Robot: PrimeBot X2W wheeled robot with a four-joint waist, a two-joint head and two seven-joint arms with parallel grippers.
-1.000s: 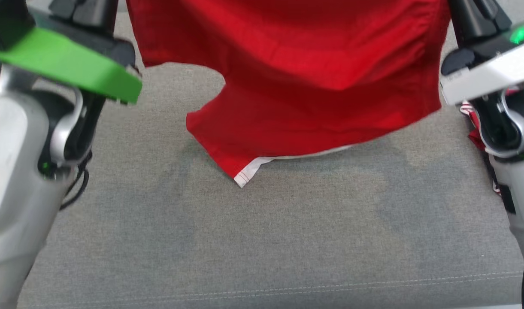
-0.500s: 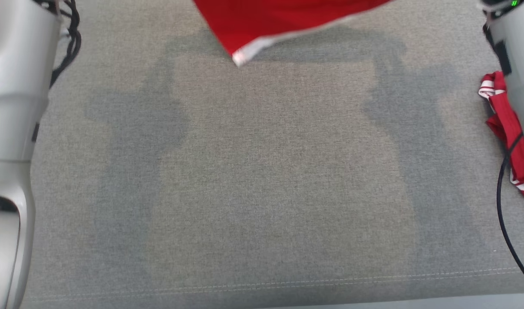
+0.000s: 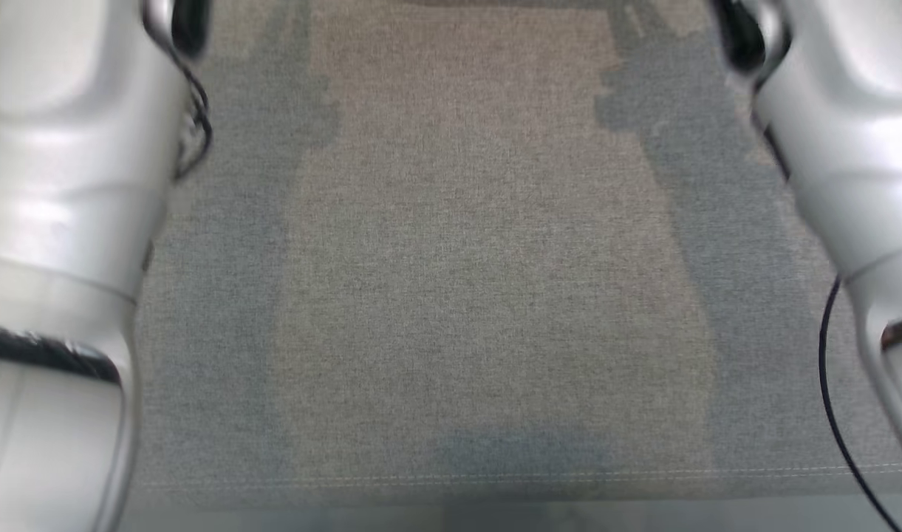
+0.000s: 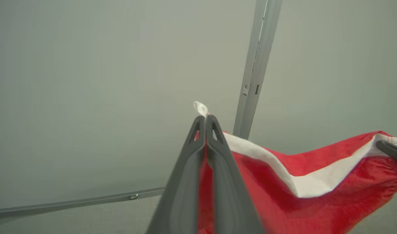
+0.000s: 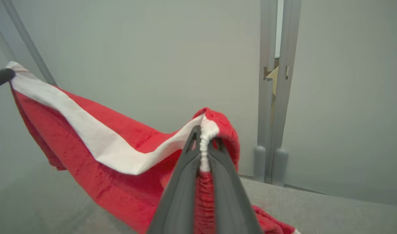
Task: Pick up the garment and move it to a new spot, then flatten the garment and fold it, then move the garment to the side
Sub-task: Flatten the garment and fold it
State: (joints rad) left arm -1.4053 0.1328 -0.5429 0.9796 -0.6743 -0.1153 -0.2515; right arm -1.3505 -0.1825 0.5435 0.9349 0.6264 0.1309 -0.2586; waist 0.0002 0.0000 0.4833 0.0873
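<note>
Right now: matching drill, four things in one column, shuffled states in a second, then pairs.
1. dark-fingered left gripper
2. dark-fingered right gripper
3. red cloth garment with a white band
4. grey woven fabric surface

A. lying flat, stitched along its near edge
B. shut on bunched white band
C. slung between both grippers
D. shut on a white corner poking past the tips

Pairs: 1-D, 2-B, 3-C, 4-A

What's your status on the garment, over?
Left gripper shut on garment, white edge. Right gripper shut on the other end. Garment raised, sagging between them. Nothing seen in the way.
</note>
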